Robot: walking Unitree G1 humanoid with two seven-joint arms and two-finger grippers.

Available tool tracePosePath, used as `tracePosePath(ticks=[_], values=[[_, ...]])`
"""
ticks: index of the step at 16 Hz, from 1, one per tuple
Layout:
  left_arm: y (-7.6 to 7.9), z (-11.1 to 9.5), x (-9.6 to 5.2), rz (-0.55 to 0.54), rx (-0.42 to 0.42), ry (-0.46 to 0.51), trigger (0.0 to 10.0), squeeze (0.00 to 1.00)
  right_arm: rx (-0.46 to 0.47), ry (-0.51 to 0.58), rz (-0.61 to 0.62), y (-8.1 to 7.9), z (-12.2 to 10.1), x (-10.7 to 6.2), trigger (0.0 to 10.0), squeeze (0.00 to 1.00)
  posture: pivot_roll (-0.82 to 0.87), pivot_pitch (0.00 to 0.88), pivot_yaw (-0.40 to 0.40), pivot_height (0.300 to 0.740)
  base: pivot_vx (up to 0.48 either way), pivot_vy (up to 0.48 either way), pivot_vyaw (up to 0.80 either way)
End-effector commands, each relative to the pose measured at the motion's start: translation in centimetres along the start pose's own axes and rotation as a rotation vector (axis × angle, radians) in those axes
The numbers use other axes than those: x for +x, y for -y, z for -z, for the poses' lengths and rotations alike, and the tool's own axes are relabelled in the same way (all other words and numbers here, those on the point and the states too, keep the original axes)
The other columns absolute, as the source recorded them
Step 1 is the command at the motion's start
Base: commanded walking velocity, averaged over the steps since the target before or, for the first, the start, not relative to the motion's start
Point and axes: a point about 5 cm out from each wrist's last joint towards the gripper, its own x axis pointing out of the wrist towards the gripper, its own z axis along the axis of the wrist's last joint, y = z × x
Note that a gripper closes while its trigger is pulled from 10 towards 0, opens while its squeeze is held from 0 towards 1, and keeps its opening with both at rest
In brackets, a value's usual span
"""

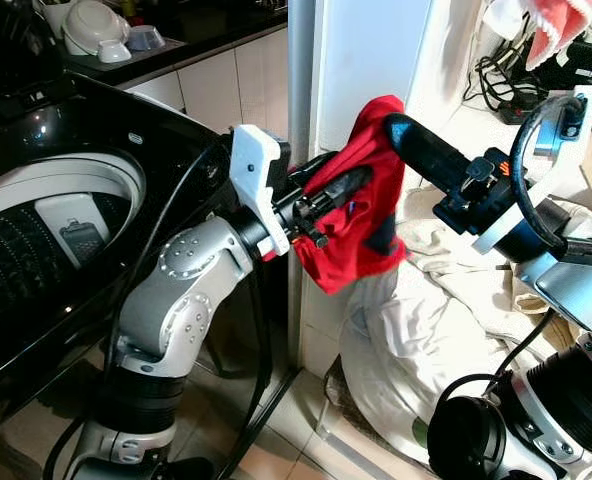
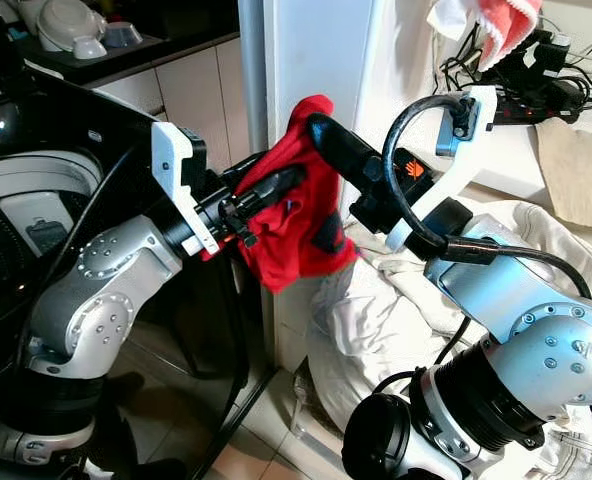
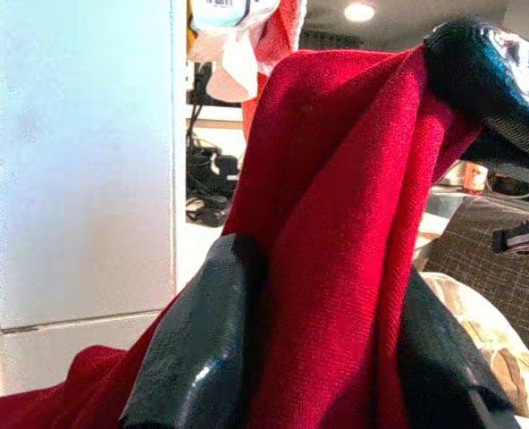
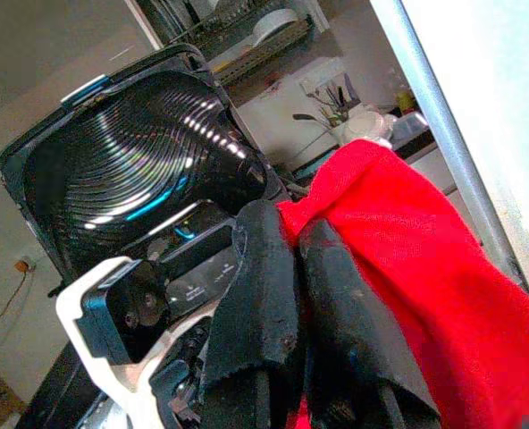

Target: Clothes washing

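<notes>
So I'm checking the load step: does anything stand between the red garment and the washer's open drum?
Only the robot's own left arm. The red garment hangs between both pincers, left pincer and right pincer, right of the open washer drum, with nothing else visible between.

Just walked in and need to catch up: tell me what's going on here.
The robot is holding a red garment up between both grippers. The left gripper is open around its middle and the right gripper pinches its top edge. The washing machine stands open to the robot's left, and a pile of pale laundry lies below the garment.
</notes>
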Motion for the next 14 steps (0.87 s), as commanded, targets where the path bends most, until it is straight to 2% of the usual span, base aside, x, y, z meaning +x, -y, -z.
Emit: tracePosePath(ticks=[1,3,4,5,6,7,8,9,10,11,12,13,14], values=[[-0.6,-0.4,-0.4,-0.034,0.021,0.009,0.0,0.00,-0.004,-0.012,-0.027,-0.4,0.1,0.2,0.0,0.00,-0.11,0.000,0.009,0.740,0.000,0.000,0.00],[-1.3,-0.9,-0.4,-0.081,0.032,0.034,0.0,0.00,-0.016,-0.007,-0.032,-0.5,-0.1,0.2,0.0,0.00,-0.11,0.000,0.006,0.740,0.000,0.000,0.00],[-2.2,-1.6,-0.4,-0.137,0.059,0.056,0.0,0.00,-0.034,-0.004,-0.053,-0.7,-0.2,0.3,0.0,0.80,-0.11,0.000,0.004,0.740,0.000,0.000,0.00],[-3.0,-2.0,-0.5,-0.185,0.087,0.066,0.0,0.00,-0.039,-0.002,-0.049,-0.7,-0.3,0.3,0.0,1.00,-0.11,0.000,0.004,0.740,0.000,0.000,0.00],[-5.4,-3.8,-1.1,-0.332,0.178,0.089,0.0,0.00,-0.032,0.003,-0.037,-0.6,-0.3,0.3,10.0,1.00,-0.11,0.000,0.004,0.740,0.000,0.000,0.00],[-8.2,-6.3,-2.2,-0.483,0.306,0.092,0.0,0.00,-0.102,-0.047,-0.019,-0.7,-0.1,0.2,10.0,1.00,-0.10,0.000,0.005,0.740,0.000,0.000,0.00],[-10.6,-9.0,-3.5,-0.600,0.425,0.068,0.0,0.00,-0.211,-0.139,0.003,-1.0,0.6,0.2,10.0,1.00,-0.10,0.000,0.006,0.740,0.000,0.000,0.00],[-11.3,-9.7,-3.9,-0.627,0.454,0.055,0.0,0.00,-0.238,-0.167,0.009,-1.0,0.9,0.3,10.0,1.00,-0.10,0.000,0.006,0.740,0.000,0.000,0.00],[-12.7,-11.0,-4.7,-0.690,0.575,-0.040,0.0,0.00,-0.280,-0.220,0.005,-1.3,1.7,0.5,10.0,0.00,-0.09,0.000,0.006,0.740,0.000,0.000,0.00],[-14.3,-11.5,-5.7,-0.762,0.716,-0.223,0.0,0.00,-0.285,-0.241,-0.004,-1.5,2.2,1.0,10.0,0.00,-0.09,0.000,0.007,0.740,0.000,0.000,0.00],[-15.6,-11.5,-6.5,-0.827,0.730,-0.337,8.0,0.00,-0.292,-0.248,0.002,-1.5,2.4,1.5,10.0,0.00,-0.08,0.000,0.005,0.740,0.000,0.000,0.00],[-15.9,-11.1,-6.6,-0.828,0.706,-0.363,10.0,0.00,-0.300,-0.256,0.007,-1.4,2.5,1.6,10.0,0.00,-0.08,0.000,0.005,0.740,0.000,0.000,0.00],[-16.4,-9.7,-6.8,-0.770,0.671,-0.462,10.0,0.01,-0.333,-0.284,0.009,-1.4,2.9,1.8,10.0,0.00,-0.08,0.000,0.008,0.740,0.000,0.000,0.00]])
